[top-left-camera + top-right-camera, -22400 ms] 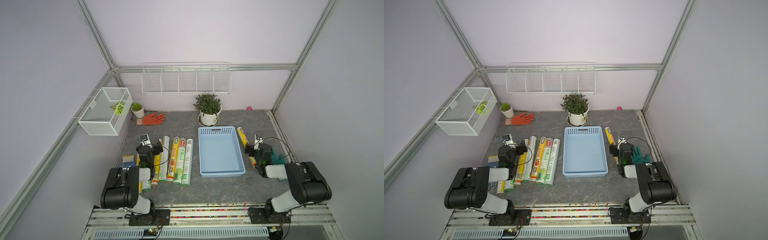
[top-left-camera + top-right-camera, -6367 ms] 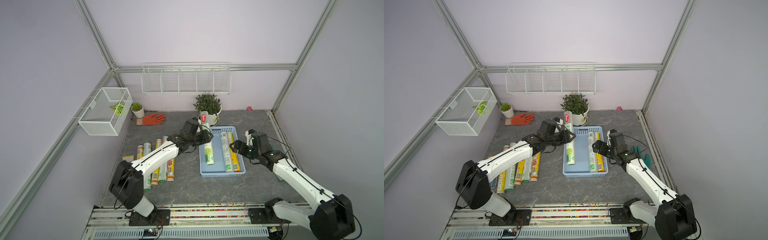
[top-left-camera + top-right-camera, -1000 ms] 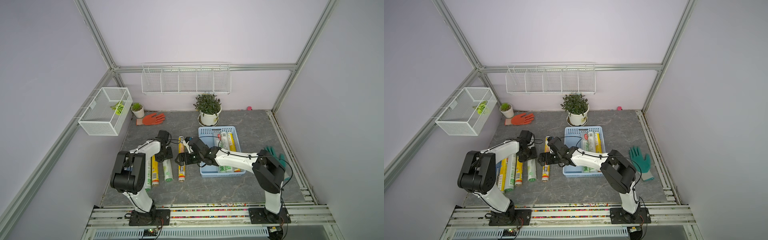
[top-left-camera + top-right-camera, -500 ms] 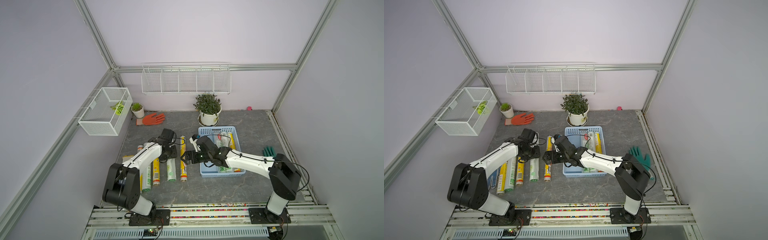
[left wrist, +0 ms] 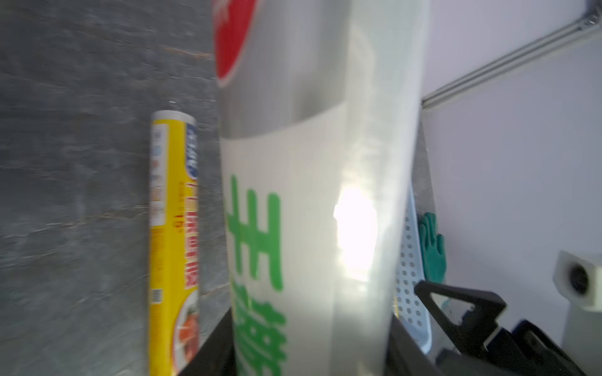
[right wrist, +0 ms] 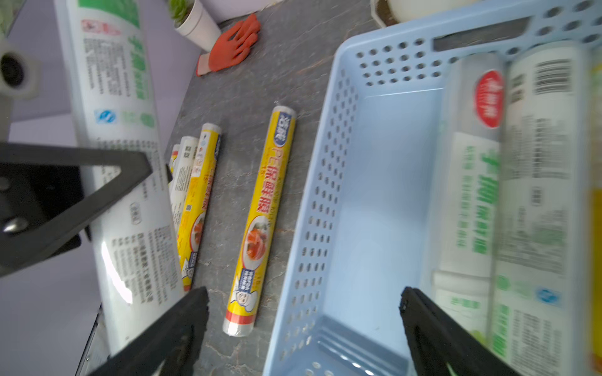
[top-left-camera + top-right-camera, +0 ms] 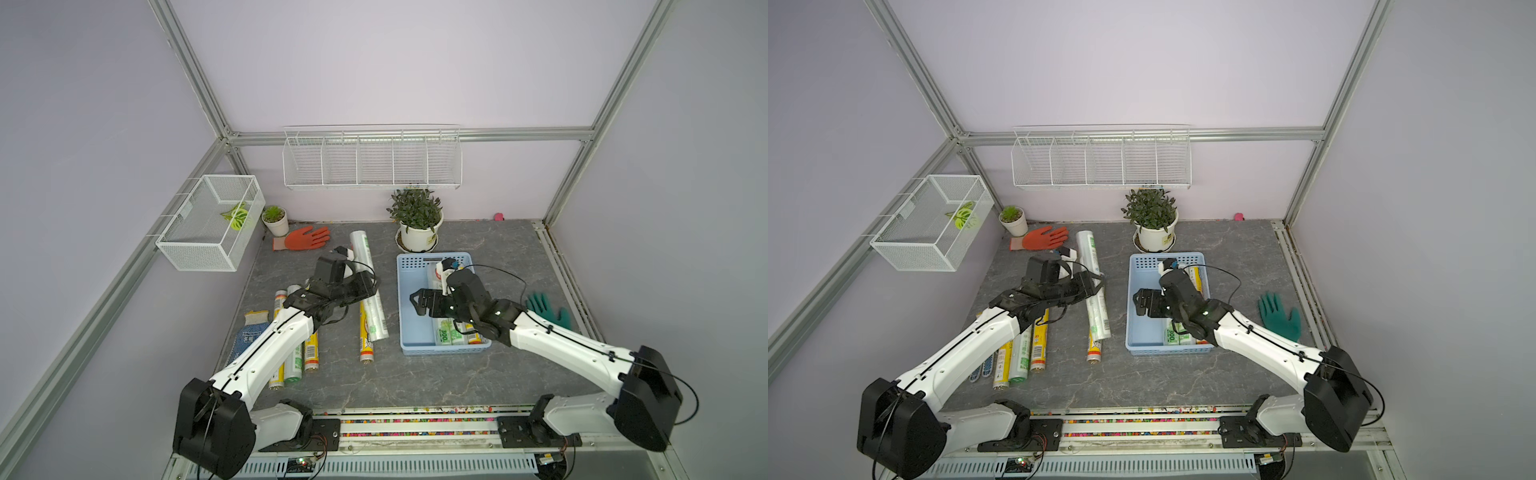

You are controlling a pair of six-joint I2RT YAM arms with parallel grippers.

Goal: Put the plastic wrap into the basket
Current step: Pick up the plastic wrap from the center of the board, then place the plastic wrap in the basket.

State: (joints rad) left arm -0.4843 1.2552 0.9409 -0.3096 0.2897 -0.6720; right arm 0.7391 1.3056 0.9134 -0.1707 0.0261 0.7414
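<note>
My left gripper (image 7: 365, 286) is shut on a silvery white-green plastic wrap roll (image 7: 360, 249), held lengthwise above the table left of the basket. In the left wrist view this roll (image 5: 309, 195) fills the space between the jaws. Under it a yellow roll (image 7: 366, 345) lies on the table. The light blue basket (image 7: 415, 336) holds three rolls (image 7: 446, 332) along its right side. Over the basket's bare left part hangs my right gripper (image 7: 419, 303), open and holding nothing (image 6: 301, 312). Three more rolls (image 7: 293, 357) lie at the table's left.
An orange glove (image 7: 303, 239) and a small pot (image 7: 276, 220) sit at the back left. A potted plant (image 7: 415, 220) stands behind the basket. A green glove (image 7: 544, 309) lies right of it, a blue-white glove (image 7: 249, 338) far left. Wire box (image 7: 208, 224) and wire rack (image 7: 372, 162) hang on the walls.
My left gripper has moved right and up with the silvery roll, which now hangs over the yellow one. My right gripper has moved from beside the yellow roll to above the basket.
</note>
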